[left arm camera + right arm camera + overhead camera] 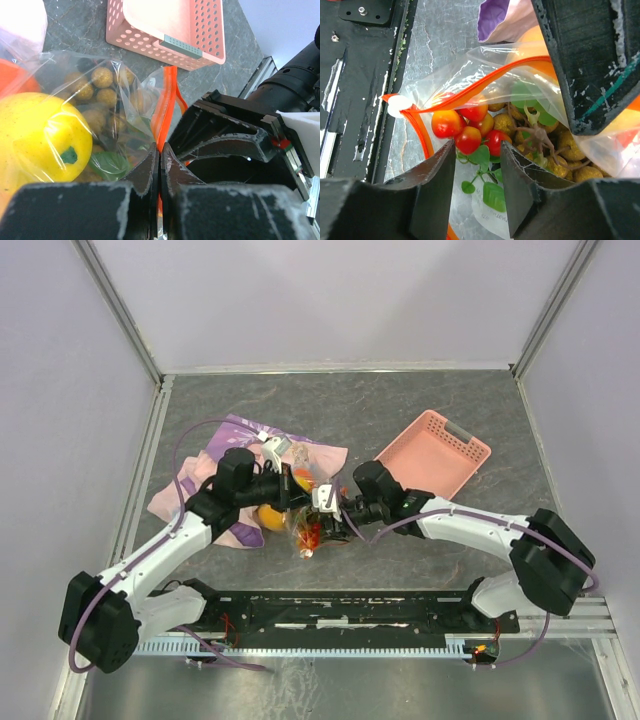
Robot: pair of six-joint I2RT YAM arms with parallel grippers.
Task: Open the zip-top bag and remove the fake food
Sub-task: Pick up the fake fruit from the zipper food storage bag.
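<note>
Currently inspected item: zip-top bag [306,532], lying at the centre of the table [420,400], at the near edge of the cloth [322,454], between both grippers.
Contents: fake food [520,137] inside the bag, namely a yellow fruit [40,135], a tan grape bunch [102,92] and red-orange fruits [465,131].
Obscured: from above, the gripper heads cover most of the bag. In the right wrist view, the left gripper's body blocks its upper right. Print on the film is unreadable.
Left gripper [160,152]: fingers together, pinching the orange-red zip strip [169,95].
Right gripper [477,147]: jaws apart, astride the bag. Whether they press the film cannot be told.
Arms: both reach inward and low, heads nearly nose to nose.
Basket [428,455]: to the right, apart from the bag.
</note>
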